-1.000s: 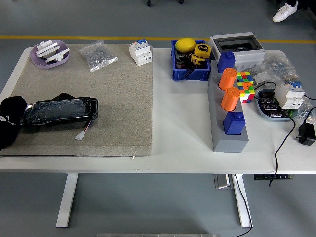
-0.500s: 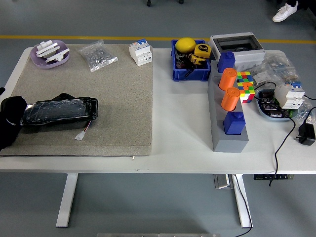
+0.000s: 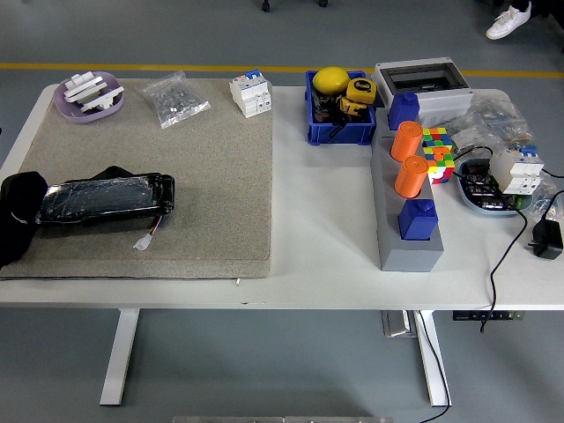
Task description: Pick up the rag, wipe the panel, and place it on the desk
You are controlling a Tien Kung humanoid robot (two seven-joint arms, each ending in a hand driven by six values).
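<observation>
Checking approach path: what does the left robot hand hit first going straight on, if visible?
Neither robot hand is in view, so no heading to extend. Entering from the left, it would probably meet the black rag first.

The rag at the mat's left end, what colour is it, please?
Black, in the head view: rag.

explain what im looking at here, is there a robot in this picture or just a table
This is one view from a camera on the robot's head, looking down over a white table. No robot hand or arm shows at this moment, so nothing is held. On the left lies a beige mat with a glossy black panel and a black cloth rag at the panel's left end. To the right stand a blue bin of tools and a grey rack with orange cylinders and blue blocks. The rag is meant for wiping the panel.
</observation>
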